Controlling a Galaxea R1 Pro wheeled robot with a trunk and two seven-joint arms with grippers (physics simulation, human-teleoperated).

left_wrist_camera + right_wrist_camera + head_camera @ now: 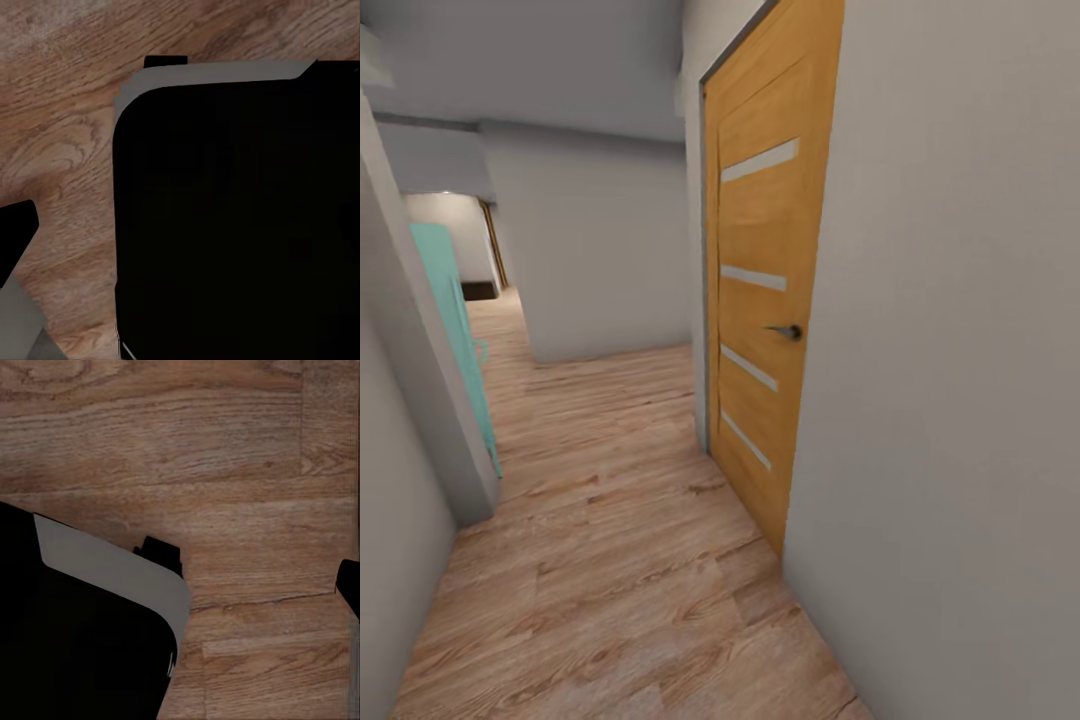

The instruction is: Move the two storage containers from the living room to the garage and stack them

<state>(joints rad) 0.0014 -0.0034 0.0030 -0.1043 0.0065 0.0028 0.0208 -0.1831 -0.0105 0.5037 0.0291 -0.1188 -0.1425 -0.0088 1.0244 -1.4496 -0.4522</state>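
Observation:
The two storage containers are out of view. I am in a hallway with a light wood-plank floor (610, 560). An orange-wood door (765, 300) with four pale horizontal slits and a dark handle (790, 331) stands shut in the white wall on the right. In the left wrist view a dark fingertip (16, 225) sits at the picture's edge beside my black base (240, 225). In the right wrist view a dark fingertip (349, 585) also sits at the edge, above bare planks (225, 472). Both grippers are open and hold nothing.
A white wall (950, 400) runs close along the right. A grey wall corner (430, 400) and a teal panel (455, 320) narrow the left side. The corridor continues ahead and bends left past a white wall block (595, 250).

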